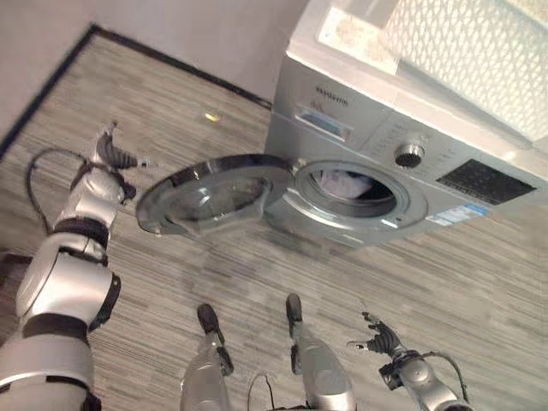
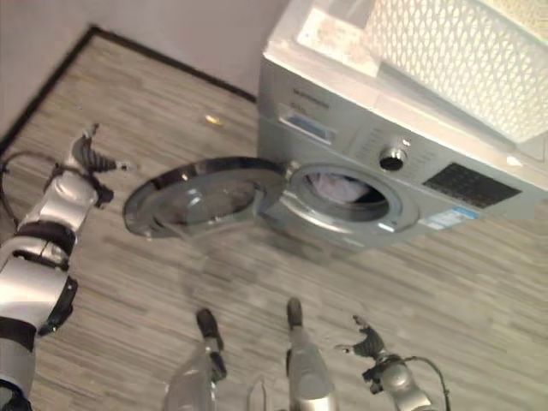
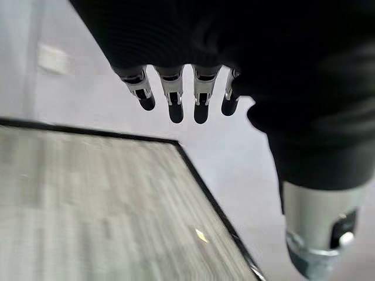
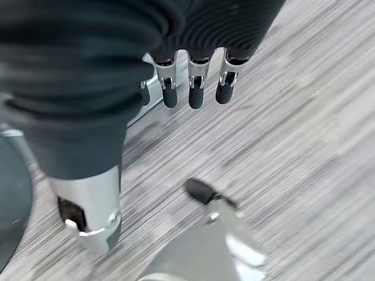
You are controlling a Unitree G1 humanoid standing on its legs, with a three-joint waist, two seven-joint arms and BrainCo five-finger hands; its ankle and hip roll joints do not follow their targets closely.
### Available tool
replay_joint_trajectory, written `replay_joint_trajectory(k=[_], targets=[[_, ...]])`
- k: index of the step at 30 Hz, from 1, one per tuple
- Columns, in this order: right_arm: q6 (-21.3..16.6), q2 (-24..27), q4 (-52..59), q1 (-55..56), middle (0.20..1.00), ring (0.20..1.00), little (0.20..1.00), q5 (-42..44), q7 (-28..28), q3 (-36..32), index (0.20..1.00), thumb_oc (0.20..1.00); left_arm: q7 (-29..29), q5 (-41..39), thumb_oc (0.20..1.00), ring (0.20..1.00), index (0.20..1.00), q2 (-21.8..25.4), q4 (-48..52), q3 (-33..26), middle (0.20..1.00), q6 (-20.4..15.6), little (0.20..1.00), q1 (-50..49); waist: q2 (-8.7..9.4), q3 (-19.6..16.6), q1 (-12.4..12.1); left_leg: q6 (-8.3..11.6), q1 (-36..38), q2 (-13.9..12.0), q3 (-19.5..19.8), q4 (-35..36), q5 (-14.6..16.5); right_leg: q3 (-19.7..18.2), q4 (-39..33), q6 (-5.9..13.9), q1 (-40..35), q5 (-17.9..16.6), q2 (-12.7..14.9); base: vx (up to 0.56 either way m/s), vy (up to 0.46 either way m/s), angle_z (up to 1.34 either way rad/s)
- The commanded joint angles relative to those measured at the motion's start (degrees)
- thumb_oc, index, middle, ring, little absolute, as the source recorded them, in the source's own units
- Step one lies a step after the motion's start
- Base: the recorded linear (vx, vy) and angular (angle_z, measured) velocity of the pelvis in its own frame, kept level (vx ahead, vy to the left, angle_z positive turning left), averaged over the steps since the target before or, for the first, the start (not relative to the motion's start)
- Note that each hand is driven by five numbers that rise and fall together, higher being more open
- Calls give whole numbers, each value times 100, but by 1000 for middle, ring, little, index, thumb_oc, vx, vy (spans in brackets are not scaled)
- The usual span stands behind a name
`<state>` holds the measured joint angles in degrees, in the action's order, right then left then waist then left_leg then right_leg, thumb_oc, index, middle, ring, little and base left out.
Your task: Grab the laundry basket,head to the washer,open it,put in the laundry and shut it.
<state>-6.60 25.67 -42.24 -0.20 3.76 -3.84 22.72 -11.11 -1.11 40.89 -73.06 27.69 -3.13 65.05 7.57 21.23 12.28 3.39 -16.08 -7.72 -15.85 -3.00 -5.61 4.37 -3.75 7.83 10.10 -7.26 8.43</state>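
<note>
A silver front-loading washer (image 1: 368,128) stands at the upper right. Its round door (image 1: 214,195) hangs wide open, swung out to the left. White laundry (image 1: 342,182) lies inside the drum. On top of the washer sits a white lattice laundry basket (image 1: 471,51). My left hand (image 1: 116,156) is just left of the door's outer edge and apart from it, fingers (image 3: 176,99) relaxed and empty. My right hand (image 1: 383,338) hangs low over the floor in front of the washer, below the drum opening. Its fingers (image 4: 193,88) are straight and hold nothing.
A pale wall with black skirting (image 1: 51,81) runs along the left and behind the washer. A small yellowish scrap (image 1: 212,116) lies on the wood-look floor near the skirting. A flat pale sheet (image 1: 355,34) rests on the washer top beside the basket.
</note>
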Motion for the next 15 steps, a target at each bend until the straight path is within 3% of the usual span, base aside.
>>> replay_joint_trajectory(k=[1,10,15], targets=[[-178,316,159,234,1000,1000,1000,240,-115,-65,1000,1000,-400,107,1000,1000,1000,179,-383,22,1000,-142,1000,419,-125,-469,-74,139,-107,-333,225,-669,561,-264,571,433,482,188,289,-32,-13,-13],[-250,386,481,202,1000,1000,1000,354,-155,36,1000,1000,-749,36,1000,1000,1000,392,-358,170,1000,-149,1000,914,107,-308,44,161,-535,-422,288,-992,637,-336,417,463,723,-27,266,9,16,-10],[-216,424,634,141,1000,1000,1000,401,-104,64,1000,1000,-497,182,1000,1000,1000,371,-633,274,1000,23,1000,924,148,-283,78,163,-630,-424,315,-1046,666,-379,370,467,793,-75,252,21,21,-6]])
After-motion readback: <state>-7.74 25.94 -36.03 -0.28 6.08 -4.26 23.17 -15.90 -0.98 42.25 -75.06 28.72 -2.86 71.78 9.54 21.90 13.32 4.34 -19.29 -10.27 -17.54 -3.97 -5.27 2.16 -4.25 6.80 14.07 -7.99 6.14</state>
